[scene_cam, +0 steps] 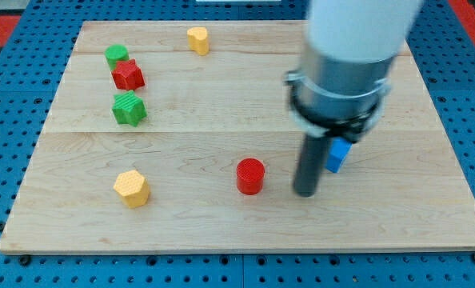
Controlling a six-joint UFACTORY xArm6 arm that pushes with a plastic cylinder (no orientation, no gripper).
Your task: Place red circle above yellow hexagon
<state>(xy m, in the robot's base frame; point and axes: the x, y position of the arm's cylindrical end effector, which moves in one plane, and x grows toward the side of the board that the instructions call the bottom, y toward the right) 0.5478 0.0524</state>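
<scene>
The red circle (250,176) stands on the wooden board (221,224) below the board's middle. The yellow hexagon (132,189) lies at the lower left, well to the left of the red circle and slightly lower. My tip (305,193) rests on the board just to the right of the red circle, a small gap apart from it. The dark rod rises from the tip into the arm's big white and grey body at the view's top right.
A green block (117,55), a red star (128,75) and a green star (129,109) stand in a column at the upper left. A small yellow block (197,39) sits near the top edge. A blue block (338,154) shows partly behind the rod.
</scene>
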